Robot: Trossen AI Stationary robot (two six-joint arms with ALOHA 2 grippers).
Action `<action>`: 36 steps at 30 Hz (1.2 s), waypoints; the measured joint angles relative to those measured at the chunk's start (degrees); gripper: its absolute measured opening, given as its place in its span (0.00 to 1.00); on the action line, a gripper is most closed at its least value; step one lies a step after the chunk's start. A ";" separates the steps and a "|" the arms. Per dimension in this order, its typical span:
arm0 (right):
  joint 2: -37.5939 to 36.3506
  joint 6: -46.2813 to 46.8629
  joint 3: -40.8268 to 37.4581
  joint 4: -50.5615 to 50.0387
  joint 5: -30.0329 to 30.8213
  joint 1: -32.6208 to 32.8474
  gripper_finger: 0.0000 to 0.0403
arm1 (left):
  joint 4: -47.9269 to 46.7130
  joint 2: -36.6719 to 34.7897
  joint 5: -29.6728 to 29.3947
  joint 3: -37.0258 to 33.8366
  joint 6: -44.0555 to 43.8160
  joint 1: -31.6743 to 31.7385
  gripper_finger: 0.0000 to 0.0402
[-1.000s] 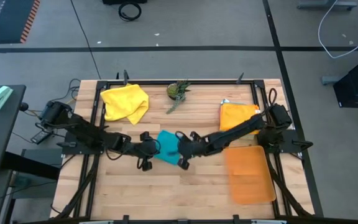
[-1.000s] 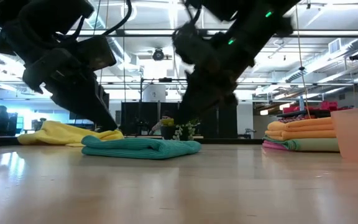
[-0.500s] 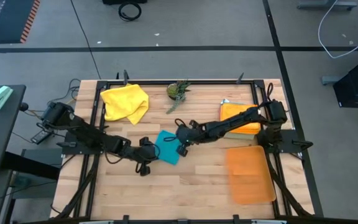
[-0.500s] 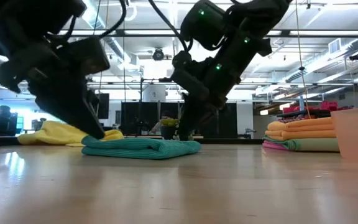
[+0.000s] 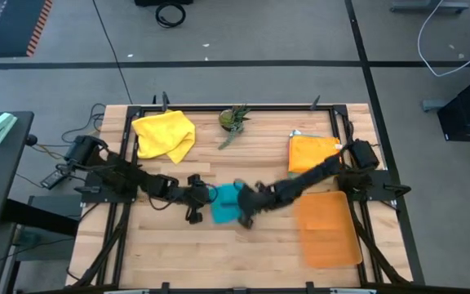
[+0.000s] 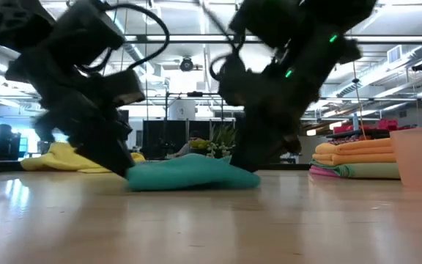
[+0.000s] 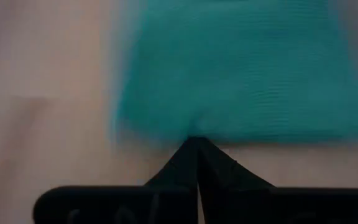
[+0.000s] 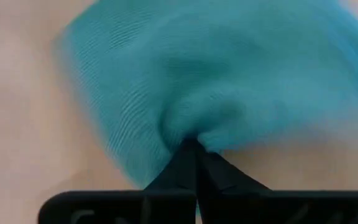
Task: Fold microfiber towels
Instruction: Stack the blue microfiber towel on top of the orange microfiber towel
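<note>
Left hand and right hand each pinch an opposite edge of the teal towel; bare bench in front

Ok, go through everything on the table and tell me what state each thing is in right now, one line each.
Teal towel: folded, flat on the table, pinched on both sides.
Left gripper: shut on the teal towel's edge.
Right gripper: shut on its opposite edge.
Yellow towel: crumpled, unfolded, at a far corner.
Folded towels: stacked neatly, orange on top.
Orange bin: standing on the table.
Plant: upright, untouched.
</note>
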 joint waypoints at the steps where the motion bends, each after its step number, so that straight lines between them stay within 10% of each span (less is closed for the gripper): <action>1: 0.26 0.07 0.97 0.29 -1.31 1.68 0.00 | -0.30 -0.52 -1.01 -0.16 0.28 1.05 0.01; 14: -1.35 -11.70 11.45 -11.91 4.07 -0.74 0.00 | -6.91 -14.11 -2.14 -0.14 -7.46 -6.10 0.01; 22: -0.74 -17.38 8.18 -7.39 -0.67 -5.35 0.00 | 9.48 -4.74 -8.98 -0.09 -11.80 -19.17 0.02; 36: -1.24 -9.96 -4.65 7.25 -6.05 -5.99 0.00 | 3.52 1.43 -10.23 0.00 -14.84 -13.55 0.03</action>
